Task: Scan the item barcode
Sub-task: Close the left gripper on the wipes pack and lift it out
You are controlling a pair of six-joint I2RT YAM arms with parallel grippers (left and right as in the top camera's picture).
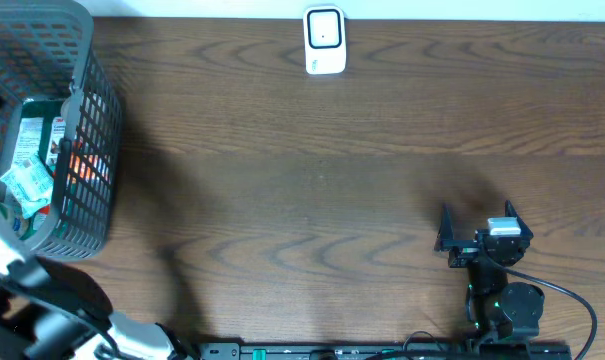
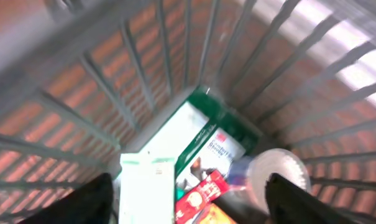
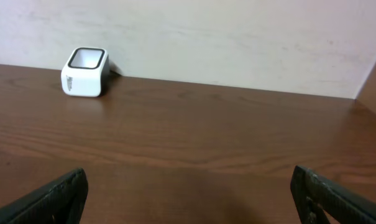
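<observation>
Left jaws wide, empty, over basket (image 1: 92,150)

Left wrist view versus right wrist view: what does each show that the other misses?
Only the left wrist: the inside of a grey plastic lattice basket holding a green-and-white packet and a red packet. Only the right wrist: a white boxy scanner on the brown wooden table by a pale wall. Both: the arm's own gripper, left gripper and right gripper, each with jaws wide apart.
</observation>
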